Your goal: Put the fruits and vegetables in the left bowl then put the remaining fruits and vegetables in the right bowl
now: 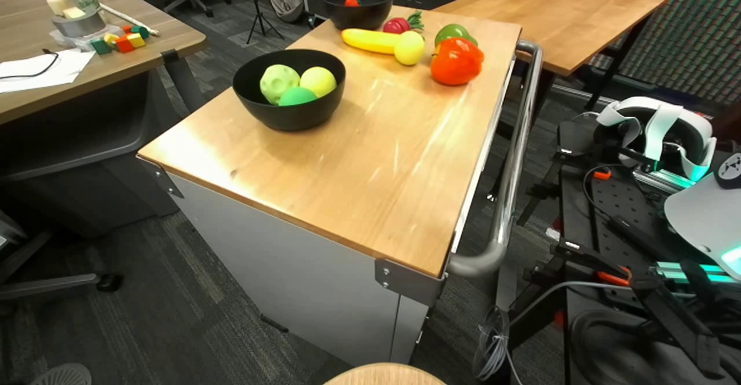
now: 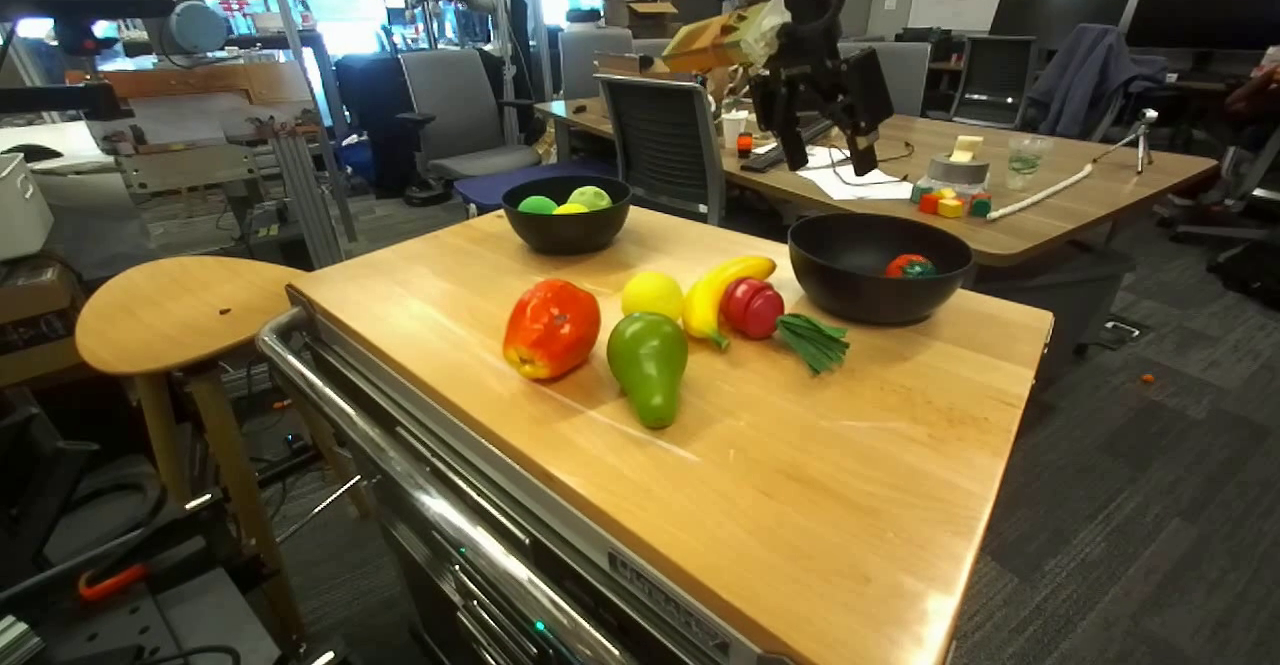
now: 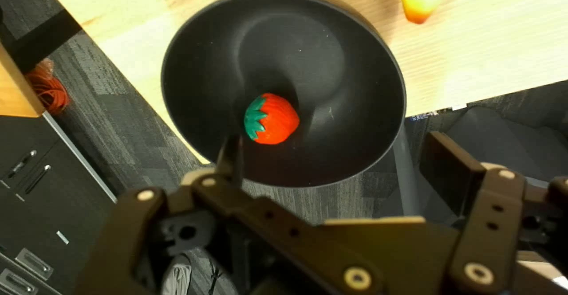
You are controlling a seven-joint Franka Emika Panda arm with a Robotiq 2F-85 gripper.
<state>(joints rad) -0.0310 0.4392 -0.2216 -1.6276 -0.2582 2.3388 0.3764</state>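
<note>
The left bowl (image 1: 289, 116), black, holds a pale green ball (image 1: 279, 83), a yellow-green ball (image 1: 318, 81) and a bright green ball (image 1: 297, 96). A strawberry-like fruit (image 3: 275, 119) lies in the right bowl (image 3: 368, 108), also black. My gripper (image 2: 828, 163) hangs above that bowl, its jaws wide apart and nothing between its fingers (image 3: 448, 175); it is outside an exterior view. On the tabletop lie a banana (image 2: 715, 295), a pale yellow ball (image 2: 652, 297), a red radish (image 2: 752, 307) with leaves, a green avocado-like fruit (image 2: 648, 370) and a red-orange fruit (image 2: 552, 330).
Everything stands on a wooden cart top (image 2: 800, 505) with a metal handle rail (image 1: 521, 142) along one side. A round stool (image 2: 185, 310) is beside the cart. Behind it, a desk (image 2: 1100, 160) carries colored blocks (image 2: 945, 203) and a roll of tape.
</note>
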